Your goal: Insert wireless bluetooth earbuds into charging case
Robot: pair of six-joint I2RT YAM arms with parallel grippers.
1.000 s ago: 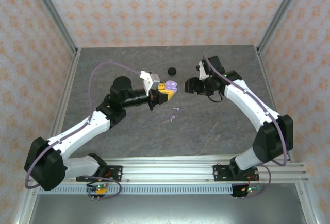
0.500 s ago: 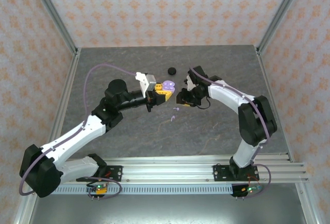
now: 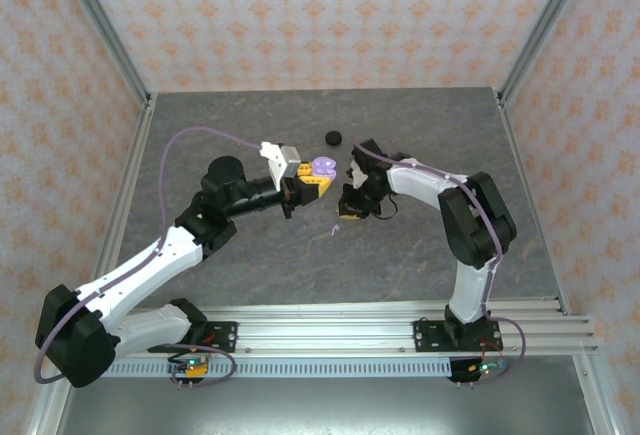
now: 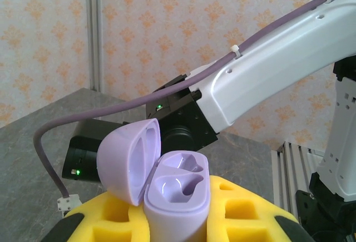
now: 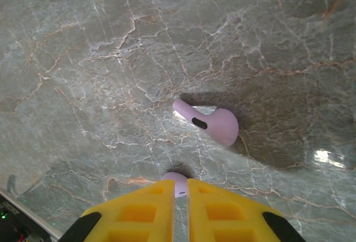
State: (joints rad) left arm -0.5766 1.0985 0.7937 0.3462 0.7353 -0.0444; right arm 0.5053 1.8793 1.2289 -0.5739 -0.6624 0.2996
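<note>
Lilac earbud (image 5: 176, 179): reaching for it at the bottom centre of the wrist view with right gripper (image 5: 179, 186), jaws nearly together. Leaving second earbud (image 5: 208, 124) lying mid-frame on the table (image 5: 83, 58), just beyond. Clamping lilac case (image 3: 324, 166), lid open, in left gripper (image 3: 311, 181), centre of the overhead view. Judging this the pickup step; next, needing to pinch, lift and line the stem up over an empty socket.

Grey, veined stone bench (image 3: 400, 265) with three small things lying on it.
A pale lilac earbud (image 5: 208, 124) lies on its side just ahead of the right jaws. A second lilac earbud (image 5: 177, 184) sits at the very tips of those jaws, mostly hidden by them. A round black case (image 3: 333, 136) rests farther out beyond them, well apart from both earbuds.
</note>
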